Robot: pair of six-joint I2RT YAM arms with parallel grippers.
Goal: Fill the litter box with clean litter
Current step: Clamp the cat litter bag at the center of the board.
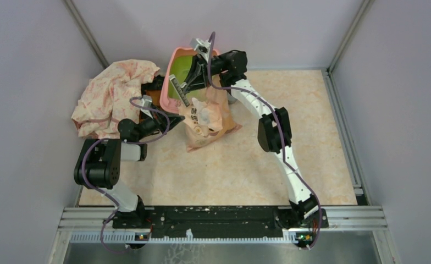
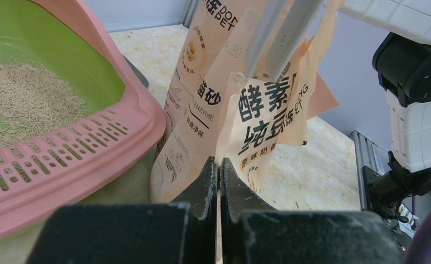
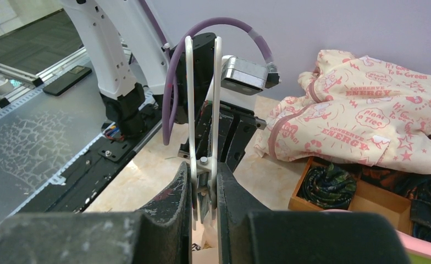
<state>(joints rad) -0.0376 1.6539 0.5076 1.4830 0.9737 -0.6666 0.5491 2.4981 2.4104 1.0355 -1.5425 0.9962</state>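
The litter box point(image 1: 172, 63), pink-rimmed and lime-green inside, stands at the back centre. Pale tan clean litter point(image 2: 21, 104) covers part of its floor. The peach litter bag point(image 1: 205, 118) with bold Chinese lettering stands just in front of the box. My left gripper point(image 2: 219, 162) is shut on a fold partway up the bag point(image 2: 197, 121), reaching it from the left point(image 1: 169, 118). My right gripper point(image 3: 204, 170) is shut on a white tool point(image 3: 202, 99) with two thin arms and a spring. It holds the tool point(image 1: 177, 91) over the box's near rim, above the bag's top.
A cream cloth with pink print point(image 1: 114, 96) lies bunched at the back left. It partly covers a wooden box point(image 3: 356, 192) of dark fabric. Grey walls close three sides. A metal rail point(image 1: 224, 217) runs along the near edge.
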